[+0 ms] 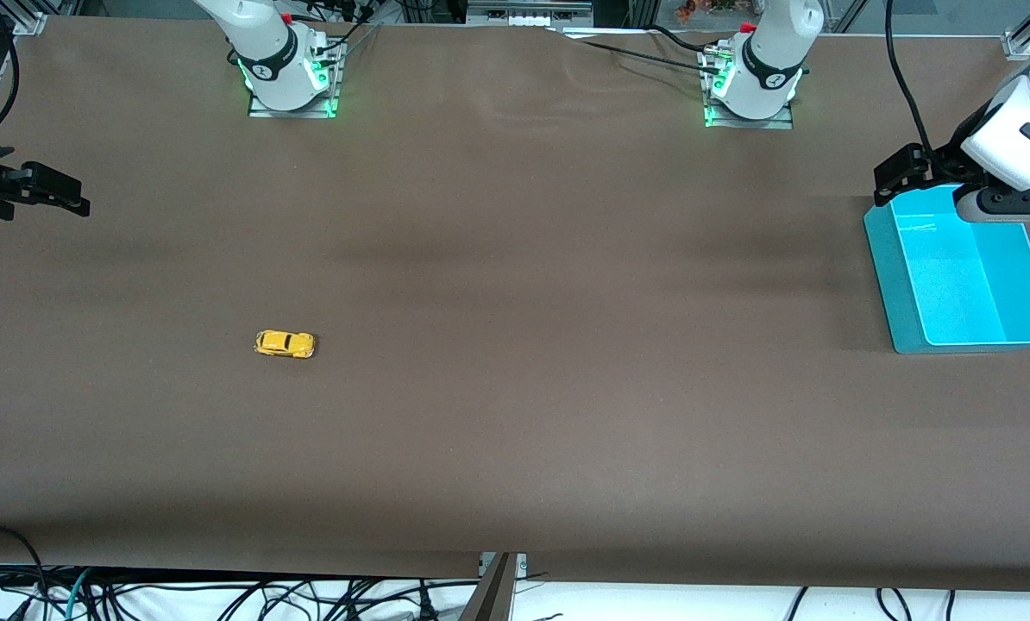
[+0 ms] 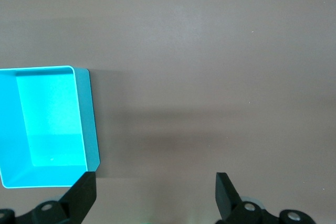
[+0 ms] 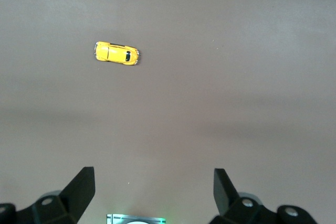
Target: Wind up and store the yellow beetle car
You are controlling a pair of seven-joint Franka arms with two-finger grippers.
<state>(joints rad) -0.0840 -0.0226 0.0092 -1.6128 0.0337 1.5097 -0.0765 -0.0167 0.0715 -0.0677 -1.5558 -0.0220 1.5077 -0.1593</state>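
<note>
So, in the front view you had the yellow beetle car [image 1: 285,343] sitting on its wheels in the lower left part of the frame, alone on the brown table [image 1: 515,414], toward the right arm's end. The cyan bin [image 1: 894,285] lay at the right edge of the frame, well apart from the car. Your right gripper [image 1: 77,200] hung at the left edge, over bare table, fingers apart and holding nothing. Your left gripper [image 1: 889,185] hovered over the upper corner of the bin, also spread and empty.

In the left wrist view the bin [image 2: 89,119] filled the left middle of the frame, its inside bare, and the two dark fingers [image 2: 84,190] stood wide apart along the bottom edge.

In the right wrist view the car [image 3: 117,53] showed in the upper left of the frame, seen from above, with the fingers [image 3: 81,184] wide apart at the bottom and well clear of it.

You should have judged the car light, rigid and glossy, likely to slip or roll away on its wheels. Its flat sides, squeezed across the body between the wheels, looked the safest hold.
</note>
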